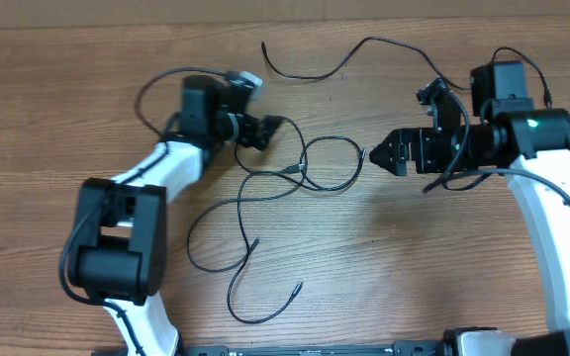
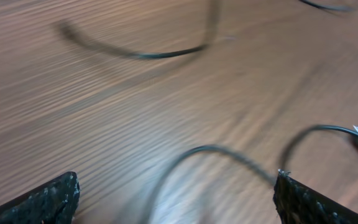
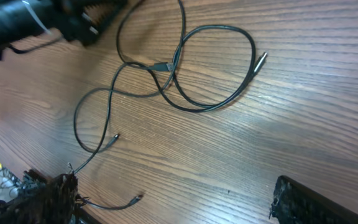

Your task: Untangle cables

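In the left wrist view the cables (image 2: 166, 53) are blurred, one is cut off by the top edge, and only the tips of the left fingers (image 2: 48, 202) are shown. In the right wrist view the right fingers (image 3: 319, 205) are cropped by the lower edge and the left arm (image 3: 17, 22) by the top-left corner. From overhead the plug tips (image 1: 296, 289) are small but can be made out.

Matt wood-grain table (image 1: 384, 257); thin black rubbery cables (image 3: 216, 102) with silvery metal tips.
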### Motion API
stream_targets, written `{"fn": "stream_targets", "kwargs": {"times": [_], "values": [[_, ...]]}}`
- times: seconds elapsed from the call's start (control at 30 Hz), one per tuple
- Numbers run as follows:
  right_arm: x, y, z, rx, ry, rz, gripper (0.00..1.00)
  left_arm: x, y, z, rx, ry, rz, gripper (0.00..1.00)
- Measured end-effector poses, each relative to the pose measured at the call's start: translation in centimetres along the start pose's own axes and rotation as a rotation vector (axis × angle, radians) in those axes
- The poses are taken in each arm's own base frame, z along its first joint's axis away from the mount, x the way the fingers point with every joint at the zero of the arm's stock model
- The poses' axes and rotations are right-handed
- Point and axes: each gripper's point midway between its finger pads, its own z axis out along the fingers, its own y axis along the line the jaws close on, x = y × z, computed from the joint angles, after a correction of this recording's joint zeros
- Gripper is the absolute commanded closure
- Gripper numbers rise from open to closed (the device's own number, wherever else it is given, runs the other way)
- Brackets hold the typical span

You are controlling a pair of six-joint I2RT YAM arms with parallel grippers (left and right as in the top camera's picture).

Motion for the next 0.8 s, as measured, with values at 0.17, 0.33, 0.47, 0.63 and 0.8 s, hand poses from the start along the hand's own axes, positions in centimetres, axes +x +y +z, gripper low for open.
{"fn": "stream_targets", "kwargs": {"times": [0.17, 0.33, 0.47, 0.63, 0.8], "values": [[-0.4, 0.5, 1.6, -0.013, 0.022, -0.048, 0.00, 1.5, 4.0, -1.8, -0.064, 0.030, -0.111, 0.00], [-0.2, 1.5, 3.2, -0.019, 0.057, -0.101, 0.00, 2.1, 5.9, -2.8, -0.097, 0.036, -0.162, 0.00], [-0.1, 1.8, 4.6, -0.008, 0.084, -0.138, 0.00, 2.6, 6.9, -3.4, -0.113, 0.046, -0.187, 0.01], [0.0, 2.8, 6.7, -0.017, 0.110, -0.232, 0.00, 3.3, 7.3, -3.7, -0.128, 0.067, -0.207, 0.00], [-0.1, 4.1, 9.4, -0.030, 0.134, -0.324, 0.00, 3.9, 7.4, -3.7, -0.139, 0.089, -0.219, 0.01]]}}
